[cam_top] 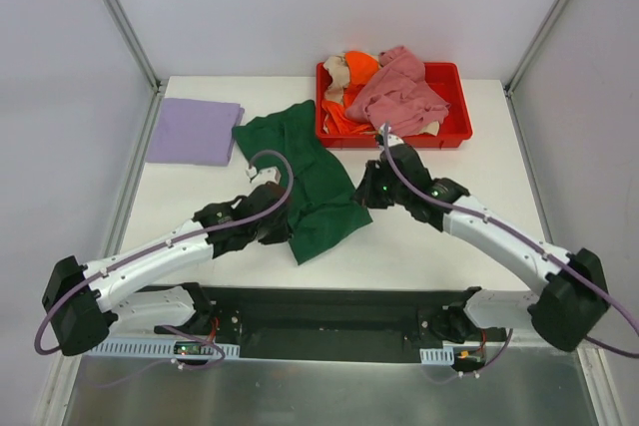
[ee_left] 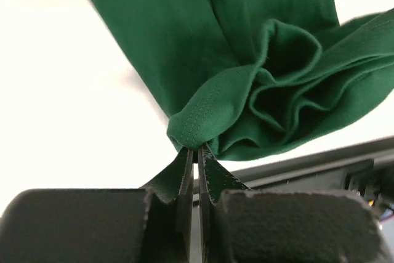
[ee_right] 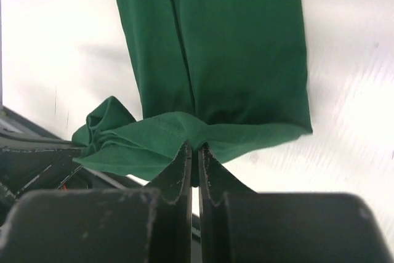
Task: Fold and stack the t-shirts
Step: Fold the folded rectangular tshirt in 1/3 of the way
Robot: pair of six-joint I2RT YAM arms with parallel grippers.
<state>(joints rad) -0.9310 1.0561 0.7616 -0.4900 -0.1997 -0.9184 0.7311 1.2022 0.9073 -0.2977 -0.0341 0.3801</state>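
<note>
Because the left end effector (ee_left: 197, 152) and right end effector (ee_right: 195, 149) each clamp an edge of the dark green t-shirt (cam_top: 312, 162), lying mid-way across the surface (cam_top: 449, 246), move both at equal height and speed, keeping the cloth taut between them.

The dark green t-shirt (cam_top: 310, 182) lies lengthwise on the table (cam_top: 449, 246), with the left gripper (cam_top: 275, 228) and right gripper (cam_top: 367, 193) at its near sides. A folded lavender t-shirt (cam_top: 193, 131) sits far left.

Centre: plain dark green shirt (cam_top: 315, 182). Upper left: plain lavender shirt (cam_top: 195, 131). Upper right: red tray (cam_top: 454, 135) holding pink shirt (cam_top: 399, 92) and orange shirt (cam_top: 357, 67).
</note>
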